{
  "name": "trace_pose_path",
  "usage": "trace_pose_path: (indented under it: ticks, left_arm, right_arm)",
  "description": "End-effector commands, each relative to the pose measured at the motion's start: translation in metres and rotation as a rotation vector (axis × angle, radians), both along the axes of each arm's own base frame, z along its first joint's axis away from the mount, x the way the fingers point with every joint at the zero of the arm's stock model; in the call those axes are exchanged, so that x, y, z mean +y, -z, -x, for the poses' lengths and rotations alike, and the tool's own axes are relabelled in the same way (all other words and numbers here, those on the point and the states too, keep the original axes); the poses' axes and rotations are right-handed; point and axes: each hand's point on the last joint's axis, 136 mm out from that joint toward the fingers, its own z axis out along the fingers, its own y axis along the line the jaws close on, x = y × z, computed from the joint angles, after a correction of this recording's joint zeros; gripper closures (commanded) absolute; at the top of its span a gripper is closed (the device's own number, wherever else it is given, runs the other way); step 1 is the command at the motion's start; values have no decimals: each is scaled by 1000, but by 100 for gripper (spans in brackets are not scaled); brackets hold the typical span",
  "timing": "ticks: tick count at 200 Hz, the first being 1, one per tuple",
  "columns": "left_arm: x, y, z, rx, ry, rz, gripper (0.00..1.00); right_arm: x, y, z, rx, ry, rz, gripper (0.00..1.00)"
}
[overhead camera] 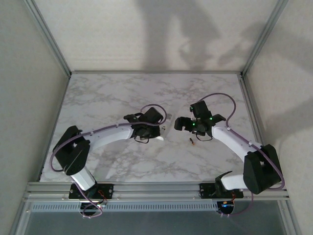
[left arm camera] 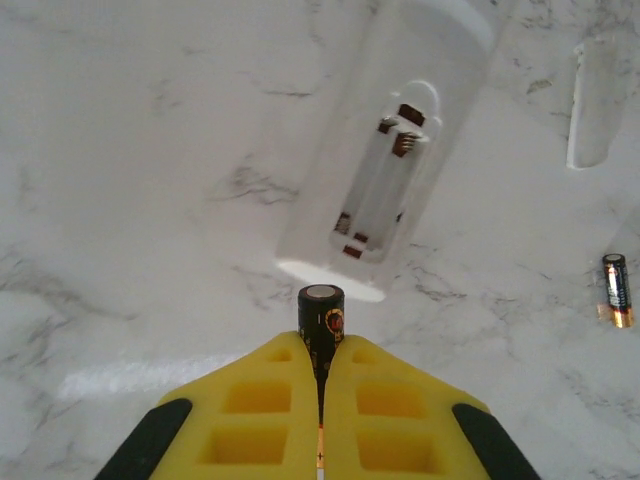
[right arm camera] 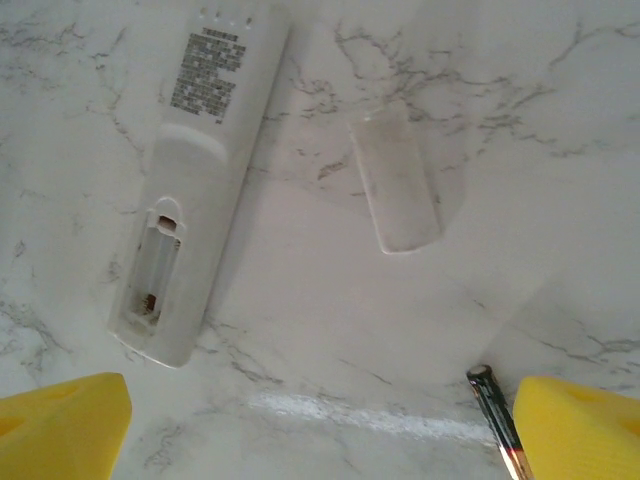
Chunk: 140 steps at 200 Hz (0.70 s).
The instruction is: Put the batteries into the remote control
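The white remote control lies back-up on the marble, its battery compartment open and empty with the contact springs showing. My left gripper is shut on one dark battery, which stands up between the yellow fingers just short of the remote's near end. In the right wrist view the remote control lies at the left, and a second battery rests on the table beside the right-hand finger. My right gripper is open, with nothing between its fingers.
The remote's loose white battery cover lies on the marble to the right of the remote. From above, the loose battery sits between the two arms, with the table's side rails further out.
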Motion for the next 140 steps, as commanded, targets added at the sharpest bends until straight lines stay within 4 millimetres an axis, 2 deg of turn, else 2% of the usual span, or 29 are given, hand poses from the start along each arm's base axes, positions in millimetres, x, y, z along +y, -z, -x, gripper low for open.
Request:
trace_pose_path:
  ticks: [1, 69, 140]
  left_arm:
    - [-16, 2, -2, 1, 147, -38, 94]
    - [-22, 32, -9, 55, 290, -124, 94]
    - [-29, 38, -27, 66, 340, -146, 93]
  right_arm:
    - [-8, -1, 7, 5, 15, -6, 1]
    - [-20, -4, 12, -1, 47, -9, 1]
    - [-22, -2, 13, 1, 49, -10, 1]
